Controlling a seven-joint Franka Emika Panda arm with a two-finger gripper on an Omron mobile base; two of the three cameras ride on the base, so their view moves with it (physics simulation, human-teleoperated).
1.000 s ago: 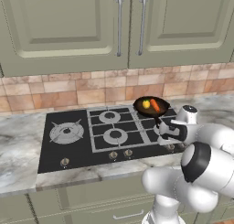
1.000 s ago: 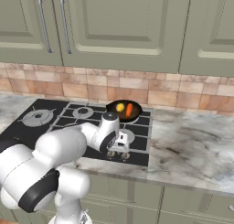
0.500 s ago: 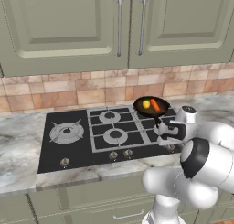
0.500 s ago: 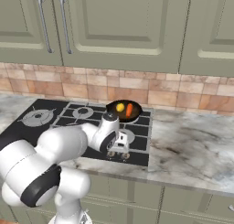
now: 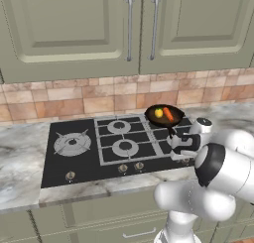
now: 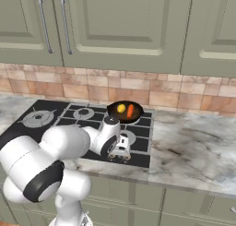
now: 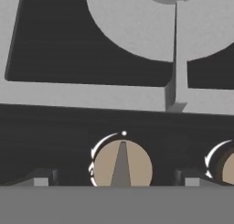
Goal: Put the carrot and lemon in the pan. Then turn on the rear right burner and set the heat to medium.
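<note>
The dark pan sits at the stove's rear right and hides the rear right burner beneath it. Inside it lie the yellow lemon and the orange carrot. My gripper points down at the stove's front right edge, just in front of the pan, and stands open. In the hand view a tan knob sits between the two fingertips, with its pointer straight toward a white dot. Nothing is held.
A second tan knob shows at the hand view's right edge, and a silver burner ring above. A larger star-grate burner lies far left, more knobs along the front. Marble counter extends right.
The arm's elbow has shifted slightly. The hand stays low over the front right knobs with jaws open. Pan, lemon and carrot have not moved.
</note>
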